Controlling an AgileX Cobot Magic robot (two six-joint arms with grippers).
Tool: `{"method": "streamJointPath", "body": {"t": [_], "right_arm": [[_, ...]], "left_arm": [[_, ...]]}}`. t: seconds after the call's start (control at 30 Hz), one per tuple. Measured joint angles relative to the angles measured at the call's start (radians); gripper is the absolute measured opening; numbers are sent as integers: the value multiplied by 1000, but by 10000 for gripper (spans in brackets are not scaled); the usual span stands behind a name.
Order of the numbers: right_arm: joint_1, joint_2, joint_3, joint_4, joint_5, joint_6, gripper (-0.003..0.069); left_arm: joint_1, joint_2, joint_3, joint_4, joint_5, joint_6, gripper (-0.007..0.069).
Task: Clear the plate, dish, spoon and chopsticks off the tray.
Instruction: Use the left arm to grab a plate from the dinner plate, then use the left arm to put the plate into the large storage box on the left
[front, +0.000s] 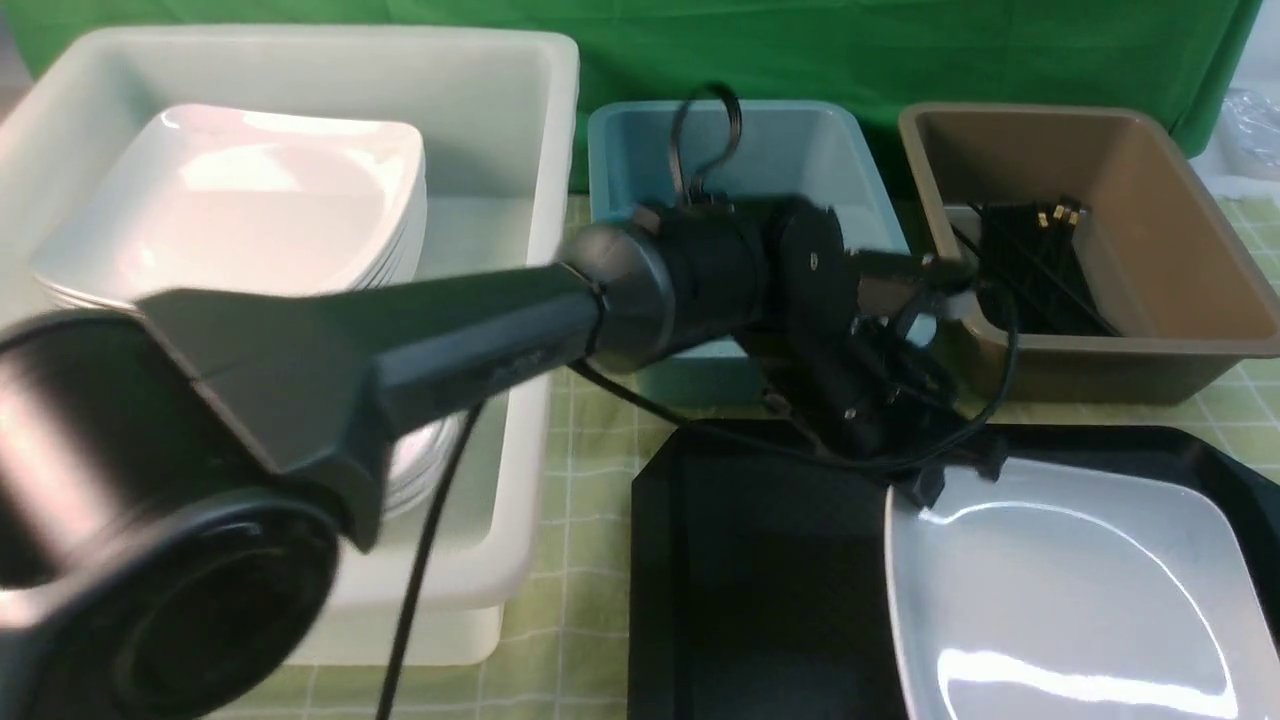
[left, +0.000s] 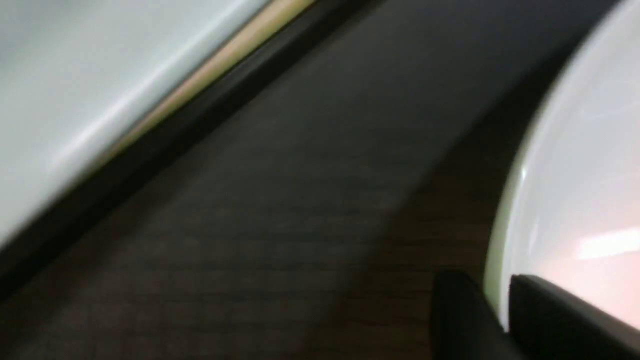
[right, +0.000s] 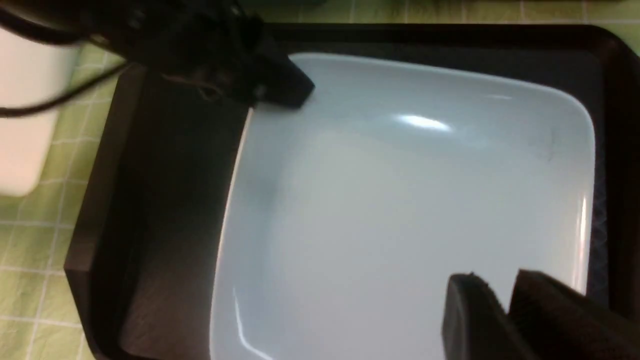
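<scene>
The black tray (front: 740, 560) lies on the green checked counter (front: 590, 430), and the big white plate (front: 1070, 600) rests in its right half, with the left half of the tray bare. The left arm reaches across from the robot's left, and the left gripper (front: 925, 485) sits at the plate's far left corner. In the left wrist view, which is blurred, one finger lies on each side of the plate's rim, so the jaws look clamped onto that edge. The right gripper (right: 507, 310) hangs above the plate, its jaws drawn nearly together with nothing between them. Beyond the tray stand three bins. A white bin (front: 500, 120) on the left holds a stack of plates (front: 270, 200), a teal bin (front: 800, 150) stands in the middle, partly hidden by the arm, and a brown bin (front: 1180, 250) on the right has the black chopsticks (front: 1050, 250) lying inside it, gold tips pointing away.
</scene>
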Motion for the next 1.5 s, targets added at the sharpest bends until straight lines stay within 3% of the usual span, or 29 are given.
{"method": "streamJointPath", "body": {"t": [0.13, 0.6, 0.9, 1.0, 1.13, 1.23, 1.27, 1.4, 1.5], "right_arm": [[0, 0, 0, 0, -12, 0, 153], [0, 0, -18, 12, -39, 0, 160], [0, 0, -156, 138, -50, -29, 161], [0, 0, -185, 225, -52, -82, 156], [0, 54, -245, 493, -11, -308, 52], [2, 103, -285, 572, 22, -358, 35], [9, 145, -321, 591, 49, -375, 31], [66, 235, -399, 569, 76, -387, 31], [167, 305, -468, 454, 53, -309, 31]], "left_arm": [[-2, -81, 0, 20, 11, 12, 32], [1, -232, 10, 91, 90, 28, 24], [120, -393, 10, 79, 94, 23, 24], [214, -445, 10, 72, 98, 22, 24], [462, -535, 10, 7, 126, 38, 24], [594, -567, 10, -25, 158, 63, 24], [708, -581, 10, -52, 186, 86, 24], [935, -587, 30, -143, 212, 134, 26], [1135, -587, 114, -313, 163, 206, 26]]}}
